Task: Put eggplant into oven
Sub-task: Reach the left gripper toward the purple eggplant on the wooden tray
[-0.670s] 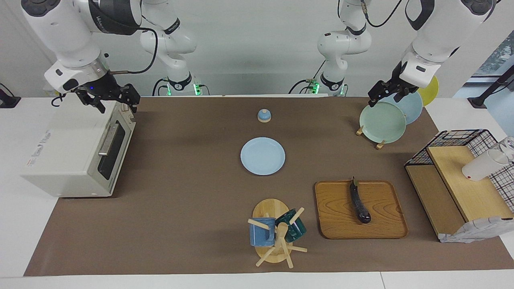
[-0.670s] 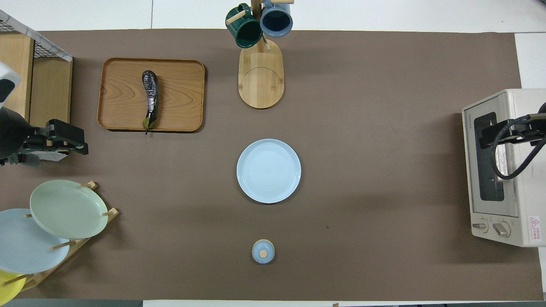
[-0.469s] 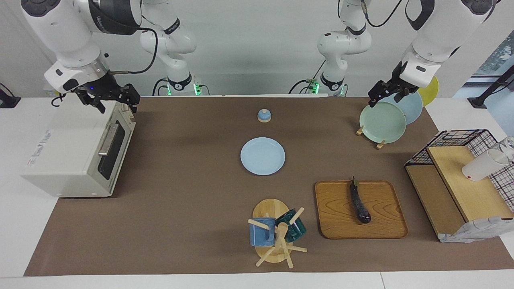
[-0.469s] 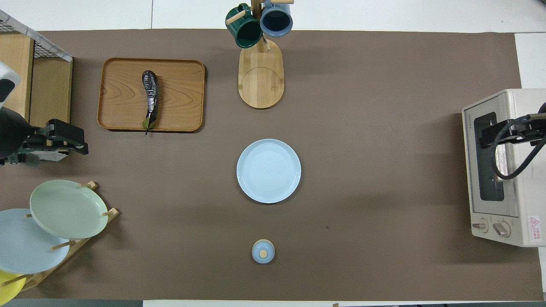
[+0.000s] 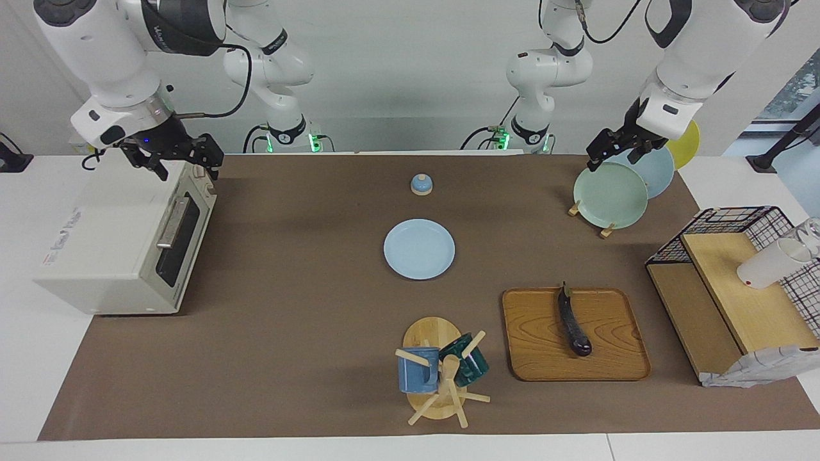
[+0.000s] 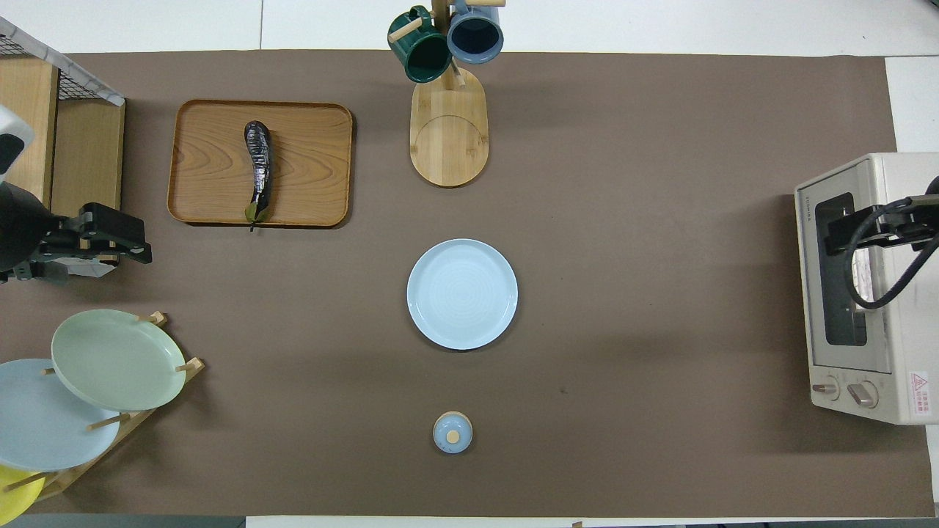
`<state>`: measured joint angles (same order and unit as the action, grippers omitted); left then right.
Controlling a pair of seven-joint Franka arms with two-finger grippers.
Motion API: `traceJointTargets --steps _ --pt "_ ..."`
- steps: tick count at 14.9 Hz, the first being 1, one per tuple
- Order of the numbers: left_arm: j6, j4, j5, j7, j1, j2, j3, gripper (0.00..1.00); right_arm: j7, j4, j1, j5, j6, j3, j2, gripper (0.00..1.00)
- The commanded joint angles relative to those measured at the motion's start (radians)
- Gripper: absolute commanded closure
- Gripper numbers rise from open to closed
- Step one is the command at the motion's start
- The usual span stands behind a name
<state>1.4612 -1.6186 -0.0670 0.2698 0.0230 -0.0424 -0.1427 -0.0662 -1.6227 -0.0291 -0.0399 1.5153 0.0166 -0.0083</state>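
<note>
Almost no change since earlier frame. Left pincer point(image 5: 614, 151) apart, raised over plate rack point(image 5: 605, 192); eggplant point(image 5: 573, 322) on tray point(image 5: 538, 352), well apart. Right pincer point(image 5: 174, 158) apart over shut oven point(image 5: 109, 250).

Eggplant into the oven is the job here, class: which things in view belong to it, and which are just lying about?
Belong to the job:
eggplant, lying on the wooden tray
oven, door shut

Just lying about:
blue plate
mug tree
plate rack
small lidded jar
wire shelf
</note>
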Motion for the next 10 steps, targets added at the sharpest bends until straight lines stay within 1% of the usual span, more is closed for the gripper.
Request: traceJointTargets --steps 1,3,5,8,10 --pt "0.072 -0.026 0.013 -0.004 0.006 -0.013 -0.008 0.00 0.009 -0.008 -0.008 0.031 -0.014 -0.003 -0.015 0.00" --pt "0.132 -0.047 0.006 -0.015 0.011 -0.014 -0.009 0.00 0.011 -0.008 -0.008 0.031 -0.014 -0.003 -0.015 0.00" --pt "0.163 -0.043 -0.004 -0.023 0.006 0.007 -0.009 0.00 0.011 -0.008 -0.008 0.031 -0.014 -0.003 -0.015 0.00" --pt "0.205 -0.012 0.001 -0.064 0.005 0.087 -0.009 0.00 0.011 -0.008 -0.008 0.031 -0.014 -0.003 -0.015 0.00" --pt "0.218 0.002 0.010 -0.098 -0.015 0.159 -0.008 0.00 0.009 -0.008 -0.008 0.031 -0.014 -0.003 -0.015 0.00"
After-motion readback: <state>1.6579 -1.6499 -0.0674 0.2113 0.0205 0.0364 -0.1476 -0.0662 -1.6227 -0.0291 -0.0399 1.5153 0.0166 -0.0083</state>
